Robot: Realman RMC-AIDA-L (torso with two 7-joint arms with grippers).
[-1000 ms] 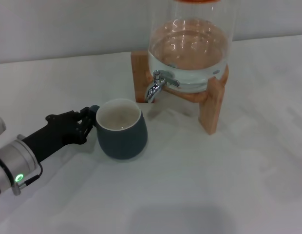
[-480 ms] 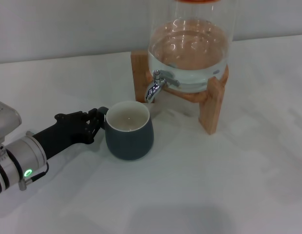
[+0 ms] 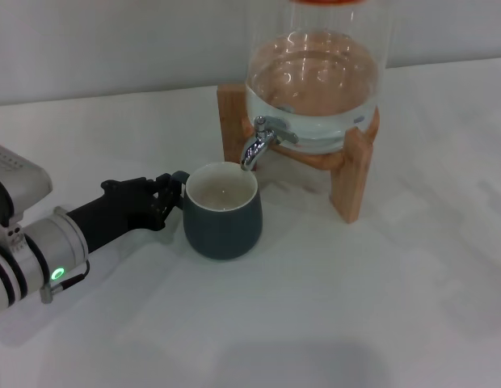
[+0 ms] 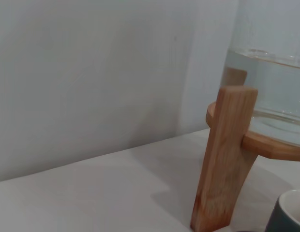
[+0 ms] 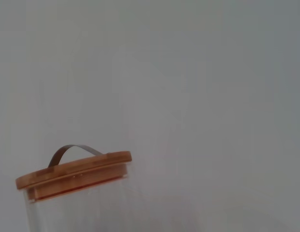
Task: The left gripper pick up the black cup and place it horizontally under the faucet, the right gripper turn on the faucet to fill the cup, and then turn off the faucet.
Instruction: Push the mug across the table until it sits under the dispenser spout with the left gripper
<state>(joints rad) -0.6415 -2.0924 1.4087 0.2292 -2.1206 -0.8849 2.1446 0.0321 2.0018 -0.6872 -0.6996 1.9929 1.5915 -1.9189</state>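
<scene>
White tabletop (image 3: 372, 307) stretches beneath a clear glass dispenser (image 3: 315, 89), part-filled with water and cradled in a wooden stand (image 3: 351, 174). From the right wrist view only the dispenser's wooden lid (image 5: 75, 175) with its thin metal handle (image 5: 72, 151) shows against a pale wall (image 5: 188, 72); the right gripper itself appears in no view.

Next in size, the left gripper (image 3: 171, 196) reaches in on its white-and-black banded arm (image 3: 28, 250), a small green light (image 3: 56, 275) glowing near the wrist. Its black fingers (image 3: 157, 202) are pressed in on the small loop handle of the black cup (image 3: 224, 218), pinching it at the rim side nearest the arm. Just beyond those fingertips the cup stands upright on the tabletop, its cream inside facing up and looking dry. In the left wrist view a slice of the cup's rim (image 4: 290, 212) sits near one leg of the wooden stand (image 4: 222, 159).

Smallest of all, the faucet (image 3: 260, 141), a chrome spigot with a short lever, juts from the dispenser's base past the far side of the cup from the fingers. Its downturned spout ends just above the cup's far rim.
</scene>
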